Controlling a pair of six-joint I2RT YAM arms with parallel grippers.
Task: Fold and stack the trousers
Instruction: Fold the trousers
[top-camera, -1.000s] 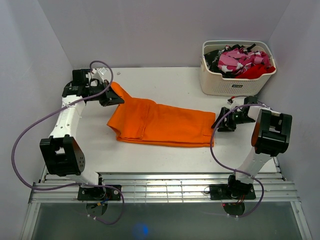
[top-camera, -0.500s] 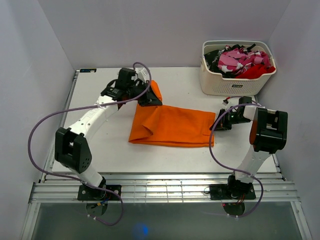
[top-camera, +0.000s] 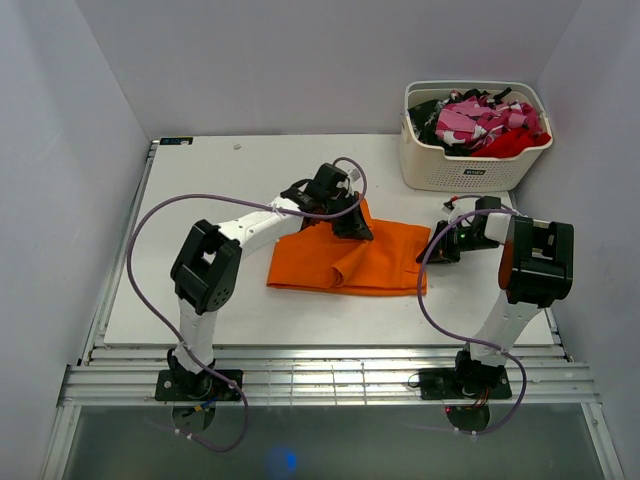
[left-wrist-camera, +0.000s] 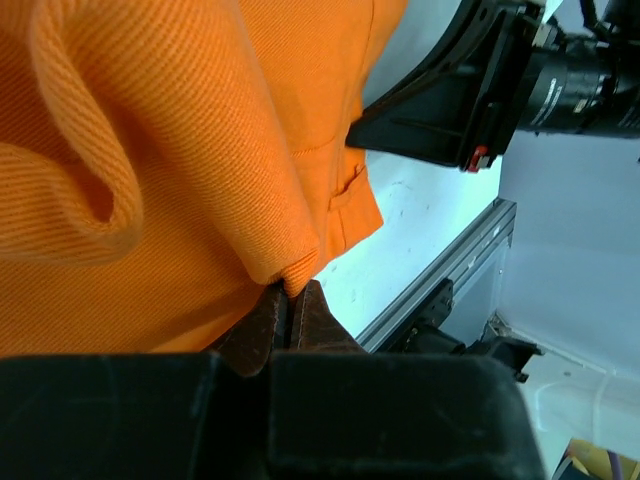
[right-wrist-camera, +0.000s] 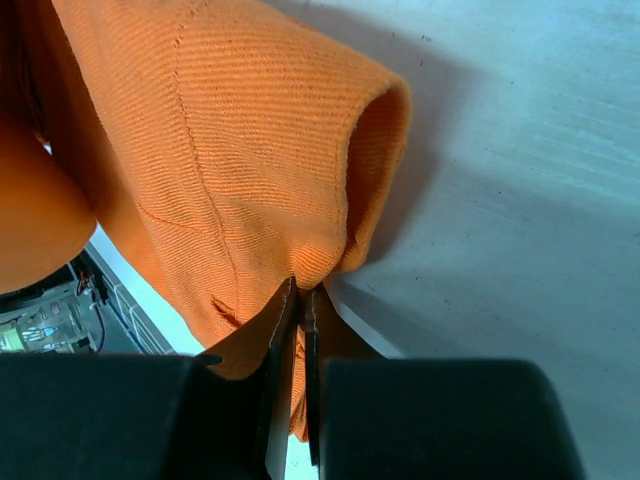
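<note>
The bright-orange trousers (top-camera: 350, 258) lie partly folded on the white table (top-camera: 200, 200), right of centre. My left gripper (top-camera: 352, 222) is over their upper middle, shut on a pinch of the orange cloth (left-wrist-camera: 290, 272), which hangs in a fold above the lower layer. My right gripper (top-camera: 432, 249) is at the trousers' right edge, shut on the cloth midway between the corners. In the left wrist view the right gripper's black body (left-wrist-camera: 470, 90) shows just beyond the cloth edge.
A cream laundry basket (top-camera: 470, 165) with red, pink-patterned and black clothes (top-camera: 485, 122) stands at the back right corner. Purple cables loop off both arms. A metal rail (top-camera: 320, 375) runs along the table's near edge. Grey walls close in on three sides.
My left gripper has carried its end of the trousers from the far left across to the middle, doubling the cloth over. My right gripper has shut on the right edge.
</note>
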